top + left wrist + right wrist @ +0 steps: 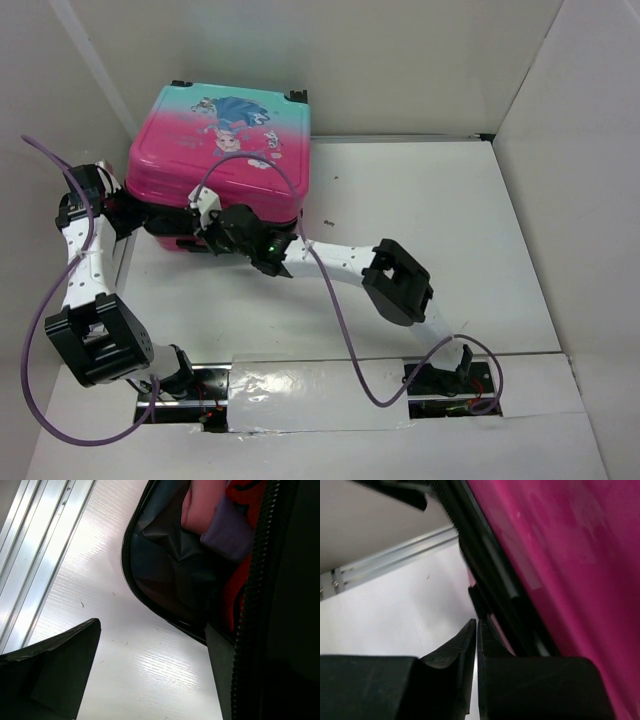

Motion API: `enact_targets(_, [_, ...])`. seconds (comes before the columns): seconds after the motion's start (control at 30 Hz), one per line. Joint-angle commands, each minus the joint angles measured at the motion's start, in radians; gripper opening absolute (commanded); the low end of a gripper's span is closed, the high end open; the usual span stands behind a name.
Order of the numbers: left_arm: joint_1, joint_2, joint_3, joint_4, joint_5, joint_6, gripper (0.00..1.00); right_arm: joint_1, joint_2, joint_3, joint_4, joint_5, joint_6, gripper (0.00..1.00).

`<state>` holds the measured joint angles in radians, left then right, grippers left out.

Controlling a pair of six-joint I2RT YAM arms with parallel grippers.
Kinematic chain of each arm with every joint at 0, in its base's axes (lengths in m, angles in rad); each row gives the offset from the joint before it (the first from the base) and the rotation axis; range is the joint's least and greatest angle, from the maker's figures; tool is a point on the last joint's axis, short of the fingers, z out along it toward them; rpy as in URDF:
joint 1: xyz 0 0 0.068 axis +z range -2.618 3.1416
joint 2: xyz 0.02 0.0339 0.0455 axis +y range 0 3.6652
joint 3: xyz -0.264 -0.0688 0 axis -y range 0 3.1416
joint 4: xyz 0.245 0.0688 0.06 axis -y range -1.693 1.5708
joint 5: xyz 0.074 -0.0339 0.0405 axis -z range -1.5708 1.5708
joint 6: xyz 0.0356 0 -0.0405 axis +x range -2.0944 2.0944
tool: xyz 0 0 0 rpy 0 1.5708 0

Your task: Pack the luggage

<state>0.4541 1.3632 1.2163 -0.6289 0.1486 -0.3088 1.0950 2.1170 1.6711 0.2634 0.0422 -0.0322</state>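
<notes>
Glossy pink hard-shell luggage (225, 150) — left fingers (55, 675) wide, empty; right fingers (445, 660) tip-to-tip beside zip (480, 555).

White table (450, 250) enclosed by white walls (400, 60).

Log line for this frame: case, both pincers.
pink-to-teal hard-shell suitcase: lid ajar, clothes inside | left pincer: open at opening | right pincer: shut at black zipper

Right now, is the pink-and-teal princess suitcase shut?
Not fully: the pink-and-teal hard-shell suitcase has its lid down, but the left wrist view shows a gap with colourful clothes inside.
</notes>
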Motion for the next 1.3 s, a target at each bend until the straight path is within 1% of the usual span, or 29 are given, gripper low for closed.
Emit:
enact_targets(0.0, [0.024,-0.026,0.078,0.049,-0.012,-0.036,0.98,-0.003,0.081,0.149,0.059,0.013,-0.034,0.10])
enact_targets(0.13, [0.024,-0.035,0.060,0.060,-0.012,-0.036,0.98,0.006,0.153,0.213,0.128,0.105,-0.104,0.10])
enact_targets(0.17, [0.024,-0.044,0.060,0.060,-0.012,-0.036,0.98,0.006,0.182,0.231,0.140,0.167,-0.116,0.07])
enact_targets(0.27, [0.024,-0.044,0.037,0.069,0.002,-0.046,0.98,0.017,0.221,0.242,0.212,0.280,-0.164,0.01])
enact_targets(0.3, [0.024,-0.053,0.037,0.078,0.015,-0.046,0.98,0.017,0.242,0.242,0.246,0.351,-0.194,0.00])
enact_targets(0.33, [0.024,-0.064,0.017,0.096,0.016,-0.068,0.98,0.017,0.253,0.242,0.305,0.385,-0.208,0.00])
enact_targets(0.43, [0.024,-0.076,-0.027,0.116,0.006,-0.088,0.98,0.017,0.287,0.286,0.371,0.473,-0.250,0.00])
enact_targets(0.47, [0.024,-0.085,-0.037,0.117,0.006,-0.088,0.98,0.017,0.287,0.295,0.397,0.482,-0.250,0.00])
enact_targets(0.53, [0.024,-0.085,-0.051,0.117,-0.003,-0.088,0.98,0.006,0.287,0.344,0.386,0.492,-0.233,0.00])
enact_targets(0.6, [0.024,-0.085,-0.080,0.117,-0.041,-0.114,0.98,0.006,0.287,0.374,0.375,0.492,-0.233,0.00])
enact_targets(0.63, [0.024,-0.085,-0.090,0.104,-0.097,-0.133,1.00,0.006,0.287,0.383,0.384,0.483,-0.233,0.00])
enact_targets(0.67, [0.024,-0.085,-0.103,0.104,-0.113,-0.153,1.00,0.006,0.287,0.383,0.404,0.482,-0.233,0.00])
enact_targets(0.8, [0.024,-0.131,-0.132,0.104,-0.113,-0.173,1.00,0.006,0.278,0.417,0.445,0.492,-0.244,0.00])
enact_targets(0.93, [0.024,-0.153,-0.132,0.071,-0.222,-0.213,1.00,-0.003,0.256,0.449,0.445,0.481,-0.244,0.00])
enact_targets(0.97, [0.024,-0.153,-0.132,0.057,-0.277,-0.223,1.00,-0.003,0.245,0.461,0.445,0.481,-0.244,0.00])
enact_targets(1.0, [0.024,-0.153,-0.132,0.026,-0.308,-0.251,1.00,-0.003,0.245,0.461,0.445,0.481,-0.244,0.00])
enact_targets(1.07, [0.024,-0.174,-0.144,0.015,-0.371,-0.260,1.00,-0.003,0.236,0.472,0.445,0.472,-0.253,0.00])
enact_targets(1.17, [0.024,-0.211,-0.179,-0.009,-0.428,-0.306,1.00,-0.003,0.225,0.472,0.445,0.472,-0.253,0.00])
enact_targets(1.27, [0.024,-0.234,-0.222,0.001,-0.439,-0.317,1.00,-0.003,0.216,0.472,0.464,0.472,-0.253,0.00])
